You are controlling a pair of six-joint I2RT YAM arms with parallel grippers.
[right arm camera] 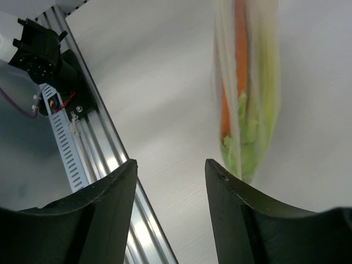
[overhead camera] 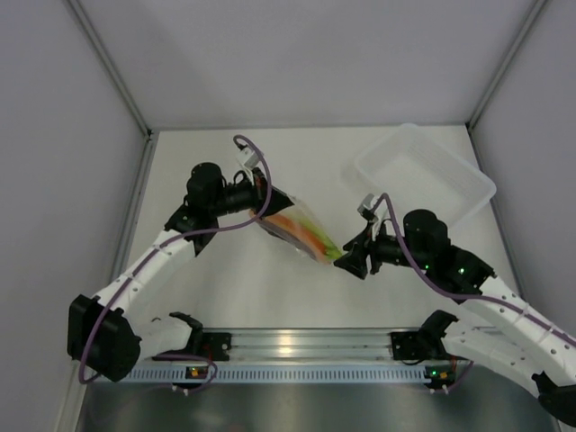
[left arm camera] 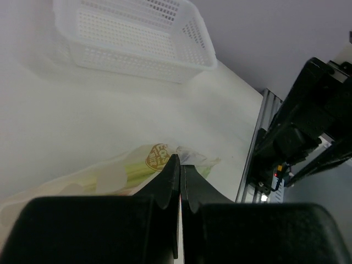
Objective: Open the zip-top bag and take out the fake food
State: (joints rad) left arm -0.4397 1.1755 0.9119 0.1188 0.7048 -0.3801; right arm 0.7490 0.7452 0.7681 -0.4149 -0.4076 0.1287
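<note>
The zip-top bag (overhead camera: 301, 229) is a clear soft pouch held above the table, slanting from upper left to lower right. Inside it lies the fake food: an orange wedge (overhead camera: 292, 225) and a pale green leafy stalk (overhead camera: 328, 250). My left gripper (overhead camera: 268, 200) is shut on the bag's upper left edge. In the left wrist view the gripper (left arm camera: 180, 159) pinches a thin plastic edge, with the bag (left arm camera: 110, 176) and stalk (left arm camera: 137, 170) below. My right gripper (overhead camera: 346, 261) stands open just off the bag's lower end. In the right wrist view that gripper (right arm camera: 170, 162) holds nothing; the blurred bag (right arm camera: 247, 82) hangs beyond its right finger.
A rigid translucent perforated tray (overhead camera: 373, 180) sits at the back right of the table, also seen in the left wrist view as the tray (left arm camera: 126, 66). An aluminium rail (overhead camera: 288, 346) runs along the near edge. Grey walls enclose the table on three sides.
</note>
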